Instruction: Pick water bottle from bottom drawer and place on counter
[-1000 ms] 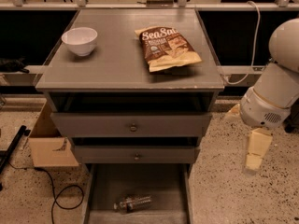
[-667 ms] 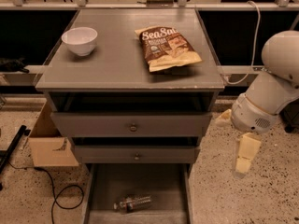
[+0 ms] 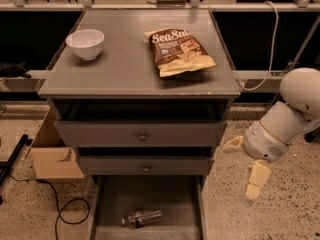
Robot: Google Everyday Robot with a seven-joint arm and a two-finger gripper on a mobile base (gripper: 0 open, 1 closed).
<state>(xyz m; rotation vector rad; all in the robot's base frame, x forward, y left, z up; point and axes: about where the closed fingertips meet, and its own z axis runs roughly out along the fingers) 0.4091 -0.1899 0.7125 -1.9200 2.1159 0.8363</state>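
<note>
Step in hand: the approach, by the look of it; nothing is picked up yet, and the arm is off to the right of the cabinet.
Gripper: the gripper (image 3: 245,162) hangs over the speckled floor beside the cabinet's right edge, about level with the middle drawer (image 3: 145,165), well apart from the bottle. Its two cream fingers (image 3: 257,176) are spread wide, one pointing down and one toward the cabinet, with nothing between them.
Water bottle: the water bottle (image 3: 142,217) lies on its side on the floor of the bottom drawer (image 3: 185,204), left of centre and toward the front, its long axis running roughly left to right.
Bottom drawer: pulled out, its tray open from above; the two knobbed drawers above, the top drawer (image 3: 142,133) among them, are only slightly forward of the cabinet face.
Counter: the counter (image 3: 125,71) carries a white bowl (image 3: 85,43) at the back left and a snack bag (image 3: 180,51) right of centre; the front left is bare.
Next move: probably to swing the gripper left and down over the open tray, clear of its right side wall and of the middle drawer's overhanging front.
What it calls for: turning the wrist so the fingers straddle the bottle across its narrow width, since it lies flat and could roll if nudged.
Beside the cabinet: a cardboard box (image 3: 52,156) and a loose cable (image 3: 60,211) on the left, away from the arm's path.
</note>
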